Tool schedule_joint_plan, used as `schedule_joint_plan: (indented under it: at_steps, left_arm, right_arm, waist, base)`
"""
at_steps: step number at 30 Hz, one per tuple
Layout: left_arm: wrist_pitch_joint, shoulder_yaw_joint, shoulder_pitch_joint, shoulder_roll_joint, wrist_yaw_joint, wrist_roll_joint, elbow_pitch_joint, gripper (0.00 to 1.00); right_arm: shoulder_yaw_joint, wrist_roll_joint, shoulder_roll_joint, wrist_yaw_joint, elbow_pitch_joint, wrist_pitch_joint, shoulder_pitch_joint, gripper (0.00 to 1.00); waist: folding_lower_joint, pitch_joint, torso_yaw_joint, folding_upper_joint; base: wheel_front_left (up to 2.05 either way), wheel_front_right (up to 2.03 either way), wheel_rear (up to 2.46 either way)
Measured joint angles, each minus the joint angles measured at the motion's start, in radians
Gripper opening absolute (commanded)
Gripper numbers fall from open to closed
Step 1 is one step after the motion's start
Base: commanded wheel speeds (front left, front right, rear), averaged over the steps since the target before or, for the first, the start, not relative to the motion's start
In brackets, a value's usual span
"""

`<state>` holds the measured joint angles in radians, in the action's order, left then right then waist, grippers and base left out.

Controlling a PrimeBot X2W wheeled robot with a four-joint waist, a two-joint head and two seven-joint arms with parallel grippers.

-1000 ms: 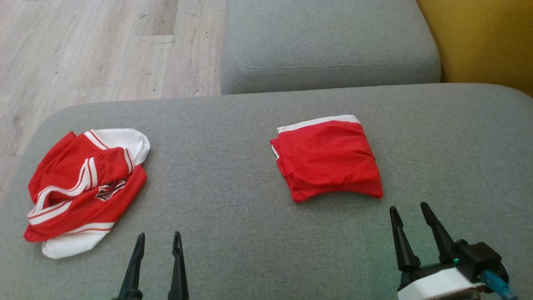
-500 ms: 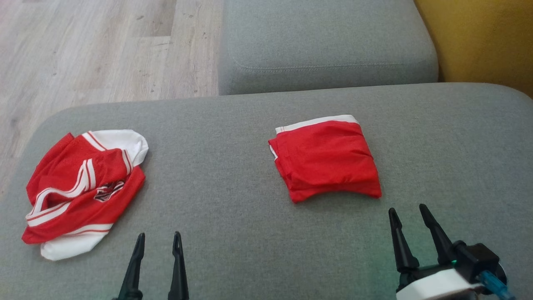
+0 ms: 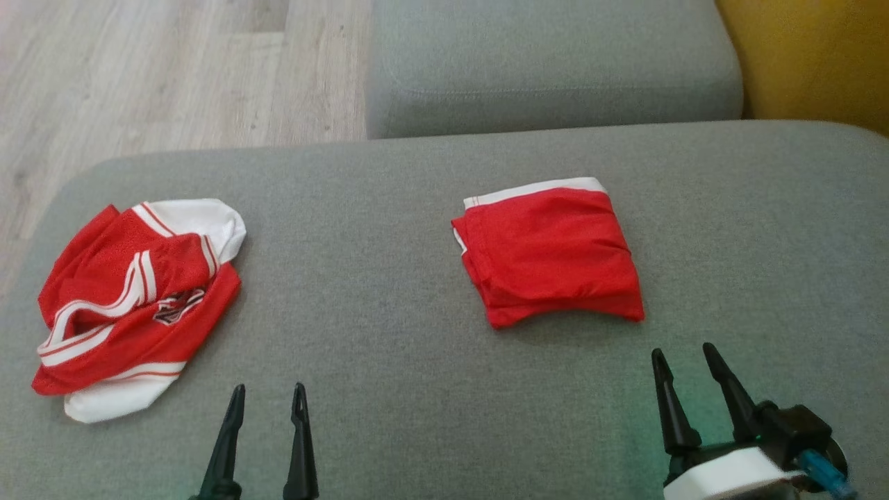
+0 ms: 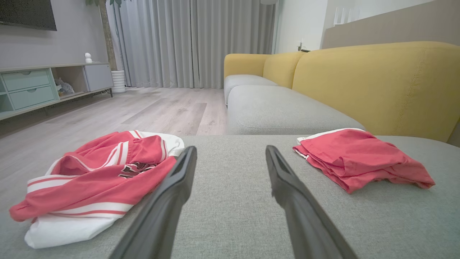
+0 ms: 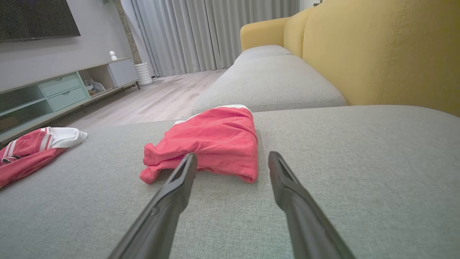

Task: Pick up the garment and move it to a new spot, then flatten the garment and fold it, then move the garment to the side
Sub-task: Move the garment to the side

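Only my head cam had tilted; left gripper (image 3: 269, 386) & right gripper (image 3: 682, 348) sat w/ fingers apart, so crumpled red-and-white mesh jersey (image 3: 135, 298) prob. awaited pickup.

You are looking across a wide grey sofa cushion (image 3: 417, 173). Beyond it sits a second grey cushion (image 3: 549, 62), and to its right rises a mustard-yellow backrest (image 4: 377, 82). Left of the wide cushion, pale wood-plank floor (image 3: 173, 76) runs to a low cabinet (image 4: 28, 90) with mint drawers, under a dark wall-mounted television (image 5: 36, 18). Far beyond the cushion, grey floor-length curtains (image 4: 194, 43) hang closed.
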<state>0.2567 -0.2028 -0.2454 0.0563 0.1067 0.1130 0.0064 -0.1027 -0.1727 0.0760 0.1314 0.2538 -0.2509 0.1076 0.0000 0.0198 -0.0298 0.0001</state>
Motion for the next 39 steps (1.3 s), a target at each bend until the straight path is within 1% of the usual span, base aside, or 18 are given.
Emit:
schedule_joint_plan:
  at_steps: [5, 9, 13, 17, 21, 24, 27, 28, 30, 31, 34, 39]
  left_arm:
    - [0.000, -0.009, 0.008, 0.000, 0.000, -0.007, -0.010, 1.00]
    - [0.000, -0.023, 0.047, 0.000, 0.008, -0.009, -0.017, 1.00]
    - [0.000, -0.039, 0.096, -0.001, 0.009, -0.009, -0.026, 1.00]
    - [0.000, -0.058, 0.139, -0.002, 0.017, -0.009, -0.026, 1.00]
    - [0.000, -0.064, 0.172, -0.003, 0.018, -0.009, -0.024, 1.00]
    - [0.000, -0.068, 0.186, -0.003, 0.020, -0.009, -0.024, 1.00]
    - [0.000, -0.071, 0.191, -0.004, 0.027, -0.008, -0.023, 1.00]
    - [0.000, -0.072, 0.194, -0.004, 0.027, -0.008, -0.023, 1.00]
    - [0.000, -0.075, 0.205, -0.004, 0.032, -0.008, -0.023, 1.00]
    - [0.000, -0.076, 0.210, -0.004, 0.035, -0.008, -0.023, 1.00]
    - [0.000, -0.077, 0.224, -0.004, 0.038, -0.008, -0.024, 1.00]
    - [0.000, -0.066, 0.233, -0.004, 0.034, -0.010, -0.024, 1.00]
  right_arm:
    - [0.015, 0.008, 0.000, 0.000, 0.019, 0.000, -0.041, 1.00]
    - [0.021, 0.015, 0.002, 0.000, 0.055, 0.000, -0.141, 1.00]
    - [0.037, -0.027, 0.010, 0.000, 0.170, 0.006, -0.274, 1.00]
    - [0.019, -0.105, 0.050, 0.000, 0.258, 0.078, -0.407, 1.00]
    - [-0.006, -0.186, 0.107, 0.000, 0.332, 0.158, -0.522, 1.00]
    - [-0.043, -0.254, 0.135, 0.000, 0.380, 0.213, -0.563, 1.00]
    - [-0.106, -0.317, 0.152, 0.000, 0.424, 0.271, -0.581, 1.00]
    - [-0.128, -0.341, 0.155, 0.000, 0.433, 0.289, -0.585, 0.75]
    - [-0.174, -0.385, 0.161, 0.000, 0.435, 0.309, -0.597, 0.10]
    - [-0.194, -0.398, 0.168, 0.000, 0.435, 0.309, -0.606, 0.00]
    - [-0.223, -0.425, 0.192, 0.000, 0.436, 0.293, -0.639, 0.00]
    - [-0.262, -0.431, 0.242, 0.000, 0.432, 0.275, -0.673, 0.00]
  waist:
    - [0.0000, -0.042, -0.006, 0.0000]
    - [0.0001, -0.094, -0.010, 0.0000]
    - [0.0003, -0.148, -0.015, 0.0000]
    - [0.0004, -0.198, -0.026, 0.0000]
    - [0.0003, -0.236, -0.041, 0.0000]
    - [0.0001, -0.256, -0.053, 0.0000]
    - [0.0002, -0.274, -0.060, 0.0000]
    - [0.0001, -0.279, -0.062, 0.0000]
    - [0.0001, -0.291, -0.061, 0.0000]
    - [0.0001, -0.295, -0.060, 0.0000]
    - [0.0001, -0.306, -0.046, 0.0000]
    - [0.0000, -0.323, -0.004, 0.0000]
  base:
    - [0.00, 0.00, 0.00]
    - [0.00, 0.00, 0.00]
    - [0.00, 0.00, 0.00]
    - [0.00, 0.00, 0.00]
    - [0.00, 0.00, 0.00]
    - [0.00, 0.00, 0.00]
    - [0.00, 0.00, 0.00]
    - [0.00, 0.00, 0.00]
    - [0.00, 0.00, 0.00]
    - [0.00, 0.00, 0.00]
    - [0.00, 0.00, 0.00]
    - [0.00, 0.00, 0.00]
